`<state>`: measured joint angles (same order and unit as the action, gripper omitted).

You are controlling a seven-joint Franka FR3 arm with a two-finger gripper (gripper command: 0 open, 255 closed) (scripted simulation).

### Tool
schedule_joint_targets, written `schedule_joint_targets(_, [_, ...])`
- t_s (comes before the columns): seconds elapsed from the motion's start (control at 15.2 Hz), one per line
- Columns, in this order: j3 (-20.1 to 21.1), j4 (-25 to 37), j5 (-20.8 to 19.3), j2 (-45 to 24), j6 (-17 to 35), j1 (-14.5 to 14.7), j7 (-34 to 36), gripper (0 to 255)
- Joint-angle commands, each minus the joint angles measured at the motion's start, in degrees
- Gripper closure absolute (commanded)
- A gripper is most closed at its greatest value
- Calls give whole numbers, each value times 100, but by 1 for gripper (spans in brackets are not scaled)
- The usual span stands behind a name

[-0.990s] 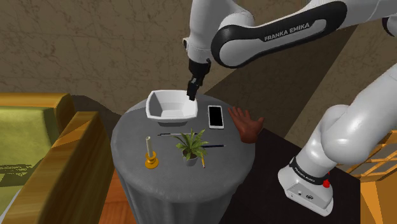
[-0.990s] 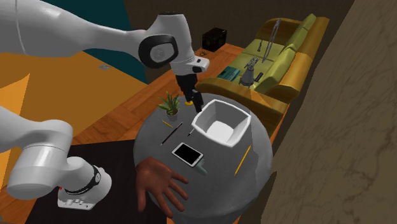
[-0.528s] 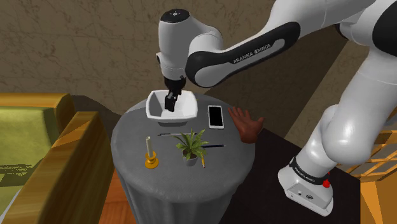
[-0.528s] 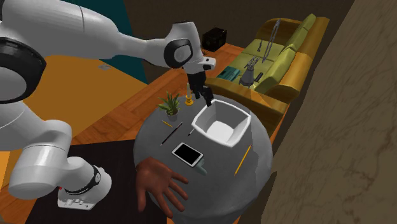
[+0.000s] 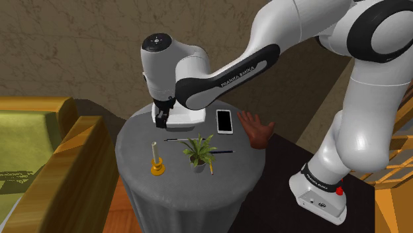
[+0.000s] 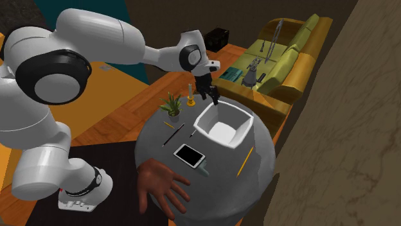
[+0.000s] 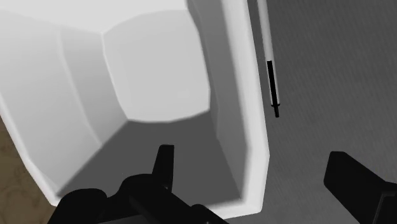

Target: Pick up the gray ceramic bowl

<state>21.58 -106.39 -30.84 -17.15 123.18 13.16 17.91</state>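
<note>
Swung across from the phone-side rim to the bowl's opposite end, tool [image 7: 252,159] open wide, one finger inside the white bowl [image 7: 153,70], the other outside its wall, gripping nothing, bowl at the round grey desk's [image 5: 139,151] far edge in the shoulder view, phone [image 5: 224,120] just beside it.

Shoulder view: bowl [image 5: 192,120] mostly hidden behind the arm's wrist [image 5: 164,69], only front wall and the view's right end show. Wrist view: bowl runs off the picture's edges, most of its rim cut; gripper [image 7: 250,160], both fingers [image 7: 163,167] cut at the edge; thin rod [image 7: 271,83] beside bowl also cut. Second exterior view: small items [image 6: 250,72] on sofa [image 6: 302,48] too small to tell
</note>
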Motion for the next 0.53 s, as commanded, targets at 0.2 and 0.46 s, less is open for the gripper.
schedule_joint_targets(0.2, [-64, -88, -188, -221, 262, 34, 179, 0])
schedule_joint_targets(0.46, [-69, -93, -213, -253, 286, 48, 214, 255])
